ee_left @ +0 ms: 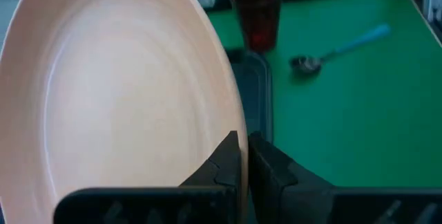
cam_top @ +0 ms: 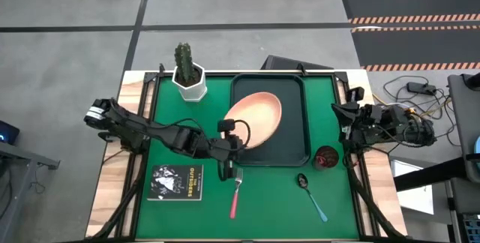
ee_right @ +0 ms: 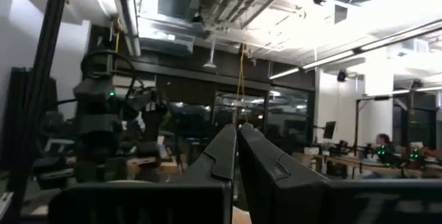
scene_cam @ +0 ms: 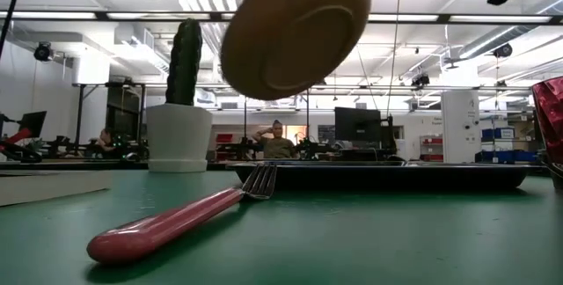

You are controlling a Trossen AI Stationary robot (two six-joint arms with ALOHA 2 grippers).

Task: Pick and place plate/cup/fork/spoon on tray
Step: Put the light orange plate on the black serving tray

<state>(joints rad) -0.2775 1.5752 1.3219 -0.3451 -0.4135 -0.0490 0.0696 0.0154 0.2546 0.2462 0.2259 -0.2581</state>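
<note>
Nearest the low camera lies the fork [scene_cam: 180, 221], untouched on the tabletop [cam_top: 274, 198]. Left tool [cam_top: 227, 147] is clamped on the plate [cam_top: 253, 119], tilted, mid-frame over the tray [cam_top: 296, 149]. Spoon [cam_top: 311, 196] and cup [cam_top: 327, 157], lower right, remain; right tool [ee_right: 237, 141], closed and empty, waits.

Bright, even overhead light; ceiling strips [scene_cam: 457, 18] glare in low view. Fork [scene_cam: 167, 221] handle blurs up close. Plate [ee_left: 117, 92] washes pale in left wrist view. Right wrist view dim, backlit.

Grey floor [cam_top: 67, 55], ceiling strip lights [scene_cam: 457, 18], monitor [scene_cam: 356, 125]
</note>
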